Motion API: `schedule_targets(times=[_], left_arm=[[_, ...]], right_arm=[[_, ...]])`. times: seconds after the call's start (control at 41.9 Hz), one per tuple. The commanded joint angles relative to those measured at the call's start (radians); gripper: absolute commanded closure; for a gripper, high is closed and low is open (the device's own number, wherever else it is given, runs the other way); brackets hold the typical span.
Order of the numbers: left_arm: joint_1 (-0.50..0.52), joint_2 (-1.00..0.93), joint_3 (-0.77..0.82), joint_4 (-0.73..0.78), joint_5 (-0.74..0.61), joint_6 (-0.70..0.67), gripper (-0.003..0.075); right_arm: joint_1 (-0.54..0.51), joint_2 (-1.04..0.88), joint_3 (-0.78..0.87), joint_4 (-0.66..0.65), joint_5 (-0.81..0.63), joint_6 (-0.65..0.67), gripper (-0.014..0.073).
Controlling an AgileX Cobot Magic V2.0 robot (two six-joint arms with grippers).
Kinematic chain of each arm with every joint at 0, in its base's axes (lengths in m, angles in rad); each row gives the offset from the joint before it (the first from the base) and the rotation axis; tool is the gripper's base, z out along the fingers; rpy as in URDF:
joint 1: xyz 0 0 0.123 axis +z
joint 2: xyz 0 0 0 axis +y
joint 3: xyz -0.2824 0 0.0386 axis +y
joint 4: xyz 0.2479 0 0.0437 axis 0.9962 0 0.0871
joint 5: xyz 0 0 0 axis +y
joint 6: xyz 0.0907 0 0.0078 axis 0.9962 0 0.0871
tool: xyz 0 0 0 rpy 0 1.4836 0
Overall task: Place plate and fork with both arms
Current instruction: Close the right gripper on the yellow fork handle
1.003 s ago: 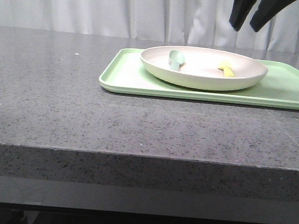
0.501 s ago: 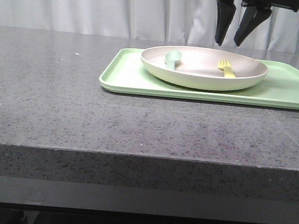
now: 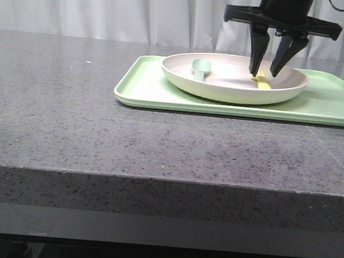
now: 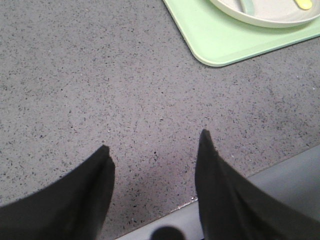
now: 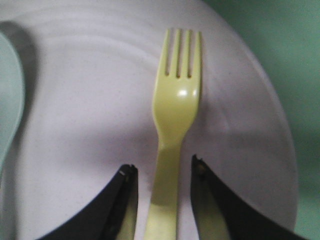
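The cream plate (image 3: pixel 233 86) sits on the light green tray (image 3: pixel 320 107) at the right of the table. The pale yellow fork (image 3: pixel 261 81) lies in the plate's right half. My right gripper (image 3: pixel 266 72) is open and reaches down into the plate, one finger on each side of the fork's handle (image 5: pixel 165 185) with a small gap on each side, above the plate (image 5: pixel 90 125). My left gripper (image 4: pixel 152 150) is open and empty above bare table near its front edge. The plate's rim (image 4: pixel 260 19) and one end of the fork (image 4: pixel 303 4) show in the left wrist view.
A pale teal spoon (image 3: pixel 199 67) lies in the plate's left half, and also shows in the right wrist view (image 5: pixel 9 100). The tray's corner (image 4: pixel 215 45) lies ahead of the left gripper. The grey speckled table (image 3: pixel 70 107) stretches left of the tray.
My right gripper has come down from above the plate into it and now straddles the fork's handle. The plate, fork and spoon have not moved.
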Motion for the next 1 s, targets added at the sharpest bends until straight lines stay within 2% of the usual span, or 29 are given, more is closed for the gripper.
schedule_targets(times=[0.0,0.979], left_arm=[[0.001,-0.006,-0.027,-0.014,-0.071,0.002,0.0351],[0.001,-0.006,-0.027,-0.014,-0.071,0.002,0.0351]], right_arm=[[-0.007,-0.053,-0.034,-0.008,0.051,0.001,0.0298],[-0.007,-0.023,-0.034,-0.008,0.047,0.001,0.0300]])
